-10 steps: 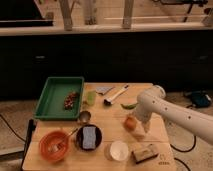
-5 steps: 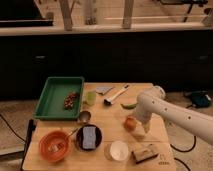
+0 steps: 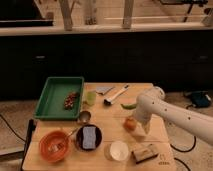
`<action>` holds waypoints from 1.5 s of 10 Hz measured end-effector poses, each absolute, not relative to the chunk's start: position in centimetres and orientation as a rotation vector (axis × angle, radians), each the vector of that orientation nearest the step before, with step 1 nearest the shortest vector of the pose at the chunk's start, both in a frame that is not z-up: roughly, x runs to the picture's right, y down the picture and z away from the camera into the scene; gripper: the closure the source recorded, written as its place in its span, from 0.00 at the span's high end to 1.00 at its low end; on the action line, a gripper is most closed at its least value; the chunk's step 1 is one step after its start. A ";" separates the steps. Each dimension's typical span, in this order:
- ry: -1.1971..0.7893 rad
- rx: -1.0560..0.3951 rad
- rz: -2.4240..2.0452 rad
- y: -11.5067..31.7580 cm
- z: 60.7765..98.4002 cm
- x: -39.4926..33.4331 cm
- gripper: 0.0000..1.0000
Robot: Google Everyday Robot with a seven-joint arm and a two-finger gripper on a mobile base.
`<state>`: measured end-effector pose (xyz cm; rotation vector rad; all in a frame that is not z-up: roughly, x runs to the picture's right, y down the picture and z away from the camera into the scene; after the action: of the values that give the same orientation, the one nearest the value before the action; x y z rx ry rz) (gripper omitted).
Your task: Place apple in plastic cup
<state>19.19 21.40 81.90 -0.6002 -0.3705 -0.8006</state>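
Observation:
The apple (image 3: 129, 123) is a small orange-red fruit on the wooden table (image 3: 107, 110), right of centre. The plastic cup (image 3: 90, 97), translucent light green, stands upright beside the green tray, well left of the apple. My gripper (image 3: 141, 125) hangs from the white arm (image 3: 175, 117) that reaches in from the right. It is just right of the apple, very close to it. Whether it touches the apple does not show.
A green tray (image 3: 58, 96) with brown bits is at back left. A small metal cup (image 3: 83, 117), an orange bowl (image 3: 52, 145), a dark bowl with a sponge (image 3: 89, 137), a white cup (image 3: 119, 150), a brown block (image 3: 145, 153), a green vegetable (image 3: 128, 105) and a utensil (image 3: 116, 94) lie around.

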 end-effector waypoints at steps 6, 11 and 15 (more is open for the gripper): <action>-0.384 -0.602 -0.835 22.0 81.6 19.1 0.76; -0.397 -0.605 -0.849 22.4 81.5 19.2 0.57; -0.402 -0.611 -0.847 22.8 81.3 19.6 0.17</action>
<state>19.57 22.82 81.32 -0.6109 -0.4023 -0.8465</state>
